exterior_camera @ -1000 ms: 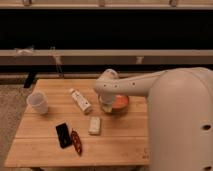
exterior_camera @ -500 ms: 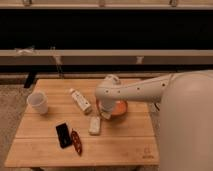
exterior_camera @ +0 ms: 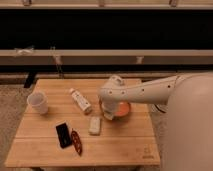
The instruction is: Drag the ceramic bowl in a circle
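Gripper (exterior_camera: 108, 114), fingers hidden so I cannot tell their state, sits at the left edge of the ceramic bowl (exterior_camera: 120, 109) on the table (exterior_camera: 125, 145), where a wide sweep could knock the small white block (exterior_camera: 95, 125) or bottle (exterior_camera: 80, 100) nearby.

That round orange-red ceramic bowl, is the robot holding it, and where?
Cannot be told. The end effector sits at the round orange-red ceramic bowl's left rim.

The white arm (exterior_camera: 150, 91) reaches in from the right, extended leftward and bent downward at its rounded wrist (exterior_camera: 114, 90). The gripper (exterior_camera: 109, 113) hangs below that wrist, pointing straight down.
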Action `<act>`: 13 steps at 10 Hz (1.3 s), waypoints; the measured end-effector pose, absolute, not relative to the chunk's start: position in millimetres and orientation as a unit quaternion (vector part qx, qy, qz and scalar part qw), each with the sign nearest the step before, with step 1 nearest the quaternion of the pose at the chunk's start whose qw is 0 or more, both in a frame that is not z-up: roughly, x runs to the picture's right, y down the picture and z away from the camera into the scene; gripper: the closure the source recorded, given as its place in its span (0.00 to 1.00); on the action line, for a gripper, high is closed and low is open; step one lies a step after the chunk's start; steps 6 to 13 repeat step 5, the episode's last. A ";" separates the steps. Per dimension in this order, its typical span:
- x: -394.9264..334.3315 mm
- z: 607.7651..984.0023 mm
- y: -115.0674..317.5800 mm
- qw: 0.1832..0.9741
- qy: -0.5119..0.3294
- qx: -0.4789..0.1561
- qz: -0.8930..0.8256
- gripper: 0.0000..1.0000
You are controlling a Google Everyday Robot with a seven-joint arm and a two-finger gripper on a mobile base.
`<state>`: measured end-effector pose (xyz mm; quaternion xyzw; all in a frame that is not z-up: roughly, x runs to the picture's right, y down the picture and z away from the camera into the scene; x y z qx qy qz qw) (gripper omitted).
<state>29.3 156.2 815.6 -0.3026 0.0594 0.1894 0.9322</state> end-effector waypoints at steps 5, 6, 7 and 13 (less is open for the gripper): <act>28.9 815.8 155.5 0.929 0.038 -0.315 0.191 0.20; 28.9 815.8 155.5 0.929 0.038 -0.315 0.191 0.20; 28.9 815.8 155.5 0.929 0.038 -0.315 0.191 0.20; 28.9 815.8 155.5 0.929 0.038 -0.315 0.191 0.20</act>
